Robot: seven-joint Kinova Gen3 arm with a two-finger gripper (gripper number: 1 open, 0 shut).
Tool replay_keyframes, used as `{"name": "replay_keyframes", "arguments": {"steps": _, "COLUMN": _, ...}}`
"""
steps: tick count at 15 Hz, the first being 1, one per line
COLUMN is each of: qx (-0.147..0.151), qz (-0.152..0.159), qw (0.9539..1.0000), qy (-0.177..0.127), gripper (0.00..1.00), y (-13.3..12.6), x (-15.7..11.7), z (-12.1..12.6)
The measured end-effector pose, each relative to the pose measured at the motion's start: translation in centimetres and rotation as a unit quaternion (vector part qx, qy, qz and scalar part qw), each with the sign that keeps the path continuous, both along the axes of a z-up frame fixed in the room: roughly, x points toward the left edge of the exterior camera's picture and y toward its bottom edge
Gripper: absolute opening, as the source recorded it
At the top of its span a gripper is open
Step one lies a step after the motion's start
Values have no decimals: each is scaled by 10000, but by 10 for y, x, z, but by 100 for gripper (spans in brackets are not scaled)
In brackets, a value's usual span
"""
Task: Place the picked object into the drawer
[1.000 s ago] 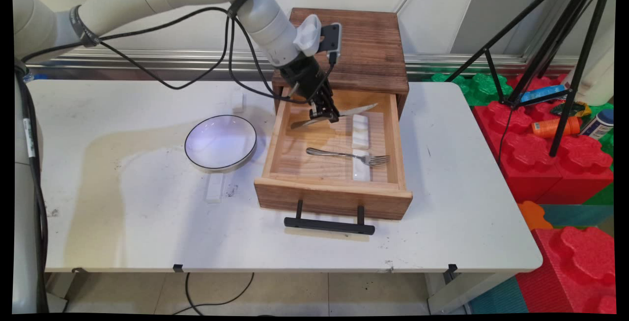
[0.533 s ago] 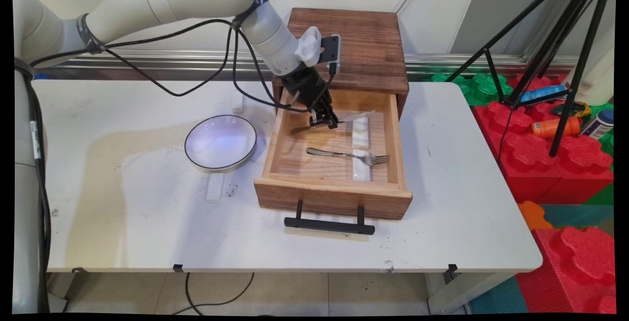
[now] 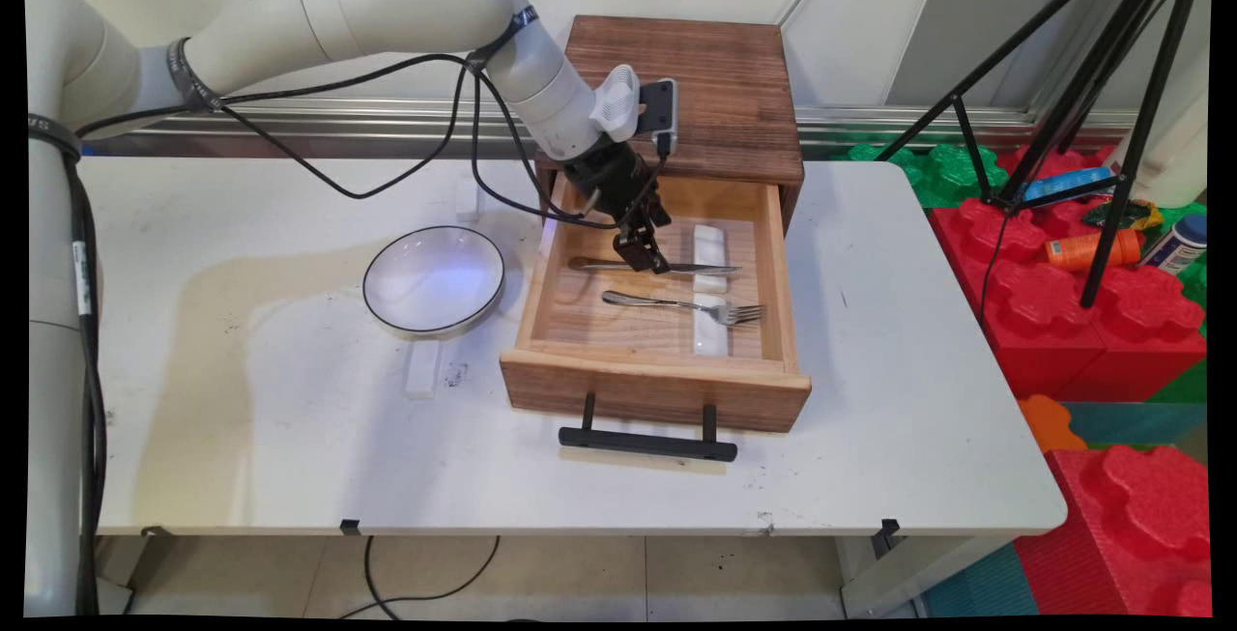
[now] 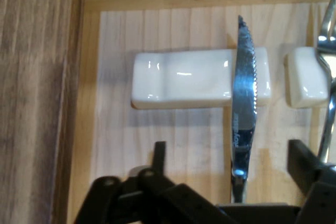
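**Knife lying across a rest in the open drawer, gripper spread above it**

The knife (image 3: 657, 267) lies flat in the drawer (image 3: 657, 360), just above the middle of the main view, handle to the left and blade to the right. Its blade crosses the lower end of the upper white rest (image 3: 708, 249). In the hand view the knife (image 4: 243, 129) runs up the frame, its toothed edge and tip over the right part of the rest (image 4: 181, 78); it is shiny steel, narrow, with a pointed end.

The gripper (image 3: 646, 254) hangs right over the knife's middle, pointing down into the drawer. In the hand view the gripper (image 4: 231, 171) has its fingers (image 4: 159, 153) wide apart, one on each side of the knife with a clear gap, so it grips nothing. The white arm reaches in from the upper left of the main view, bends down at the wrist in front of the cabinet (image 3: 720, 90), and black cables loop beneath it.

There is one knife, one fork (image 3: 686, 305), and two white rests in the drawer. The fork lies below the knife, roughly parallel to it, tines to the right on the lower rest (image 3: 709, 331). One round bowl (image 3: 433, 280) with a dark rim sits on the table (image 3: 242, 399) to the left of the drawer. A black handle (image 3: 646, 440) fronts the drawer.
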State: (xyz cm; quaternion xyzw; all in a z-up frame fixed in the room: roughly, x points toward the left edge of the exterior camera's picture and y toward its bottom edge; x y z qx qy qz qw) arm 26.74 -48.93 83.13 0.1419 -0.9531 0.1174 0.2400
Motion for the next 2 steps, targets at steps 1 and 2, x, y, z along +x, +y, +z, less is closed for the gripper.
{"name": "replay_keyframes", "arguments": {"steps": 1, "qx": -9, "qz": 23, "qw": 10000, "qy": 24, "gripper": 100, "y": -1, "x": 0, "z": -1}}
{"name": "replay_keyframes", "arguments": {"steps": 2, "qx": -16, "qz": 38, "qw": 10000, "qy": 37, "gripper": 100, "y": -1, "x": -1, "z": -1}}
